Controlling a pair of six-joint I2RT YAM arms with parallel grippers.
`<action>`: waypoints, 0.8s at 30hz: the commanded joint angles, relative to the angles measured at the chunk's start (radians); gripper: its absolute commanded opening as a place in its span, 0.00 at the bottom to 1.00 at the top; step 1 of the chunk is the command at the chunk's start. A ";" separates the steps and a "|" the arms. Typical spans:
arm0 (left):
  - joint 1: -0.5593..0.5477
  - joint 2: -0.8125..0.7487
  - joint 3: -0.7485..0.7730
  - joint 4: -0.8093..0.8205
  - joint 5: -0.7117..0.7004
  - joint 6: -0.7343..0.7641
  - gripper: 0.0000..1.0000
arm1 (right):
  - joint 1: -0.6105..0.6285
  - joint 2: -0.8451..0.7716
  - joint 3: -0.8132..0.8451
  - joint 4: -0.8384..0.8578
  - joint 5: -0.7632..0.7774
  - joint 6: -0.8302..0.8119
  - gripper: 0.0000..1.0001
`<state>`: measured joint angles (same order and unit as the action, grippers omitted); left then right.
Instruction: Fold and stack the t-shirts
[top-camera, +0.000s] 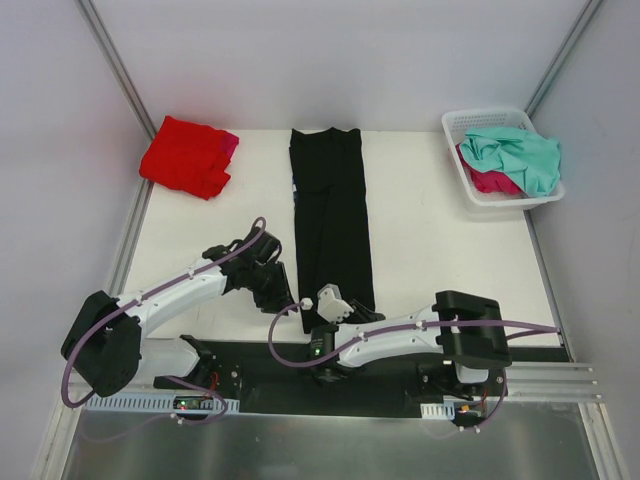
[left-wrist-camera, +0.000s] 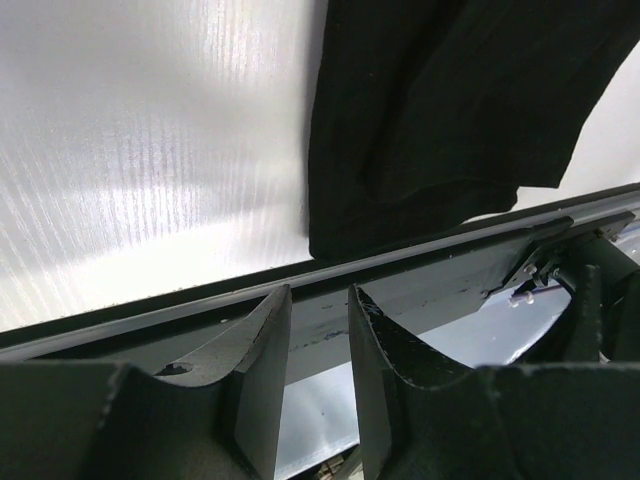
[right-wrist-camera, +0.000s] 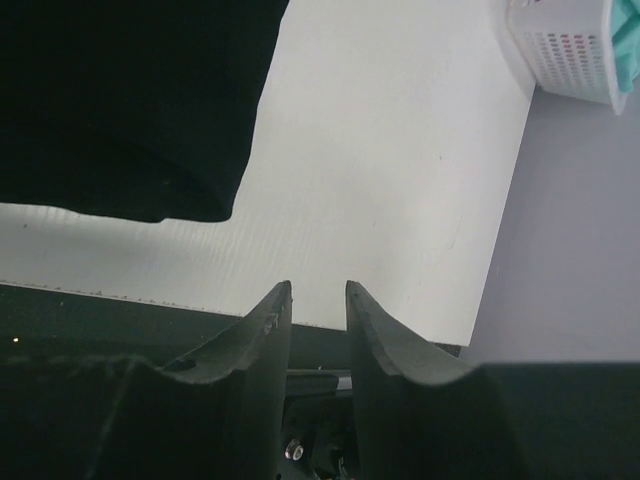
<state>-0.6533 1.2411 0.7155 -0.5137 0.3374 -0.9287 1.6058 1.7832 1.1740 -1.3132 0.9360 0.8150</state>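
Note:
A large black t-shirt (top-camera: 330, 215) lies folded lengthwise as a long strip down the middle of the white table. Its near end shows in the left wrist view (left-wrist-camera: 440, 110) and the right wrist view (right-wrist-camera: 120, 100). A red t-shirt (top-camera: 185, 157) lies folded at the back left, with a magenta edge (top-camera: 229, 143) showing under it. My left gripper (top-camera: 279, 294) (left-wrist-camera: 318, 290) hovers just left of the black strip's near corner, narrowly open and empty. My right gripper (top-camera: 328, 302) (right-wrist-camera: 318, 285) sits at the strip's near end, also narrowly open, holding nothing.
A white lattice basket (top-camera: 466, 128) (right-wrist-camera: 570, 50) stands at the back right, holding a teal shirt (top-camera: 518, 155) over a magenta one (top-camera: 490, 182). A black strip (top-camera: 290, 362) and metal rail (left-wrist-camera: 400, 262) run along the table's near edge. Grey walls enclose the table.

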 joint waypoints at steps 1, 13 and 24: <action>-0.019 -0.026 -0.014 0.014 0.015 -0.019 0.29 | -0.004 0.013 0.042 -0.078 -0.095 0.052 0.31; -0.051 -0.135 -0.065 0.083 0.060 -0.079 0.28 | -0.194 -0.384 0.196 0.104 -0.262 -0.032 0.31; -0.049 -0.238 -0.240 0.239 0.130 -0.203 0.29 | -0.659 -0.975 -0.272 0.330 -0.630 -0.125 0.33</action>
<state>-0.7006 1.0157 0.5316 -0.3489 0.4149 -1.0584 1.0138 0.8661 1.0389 -1.0729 0.5095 0.7223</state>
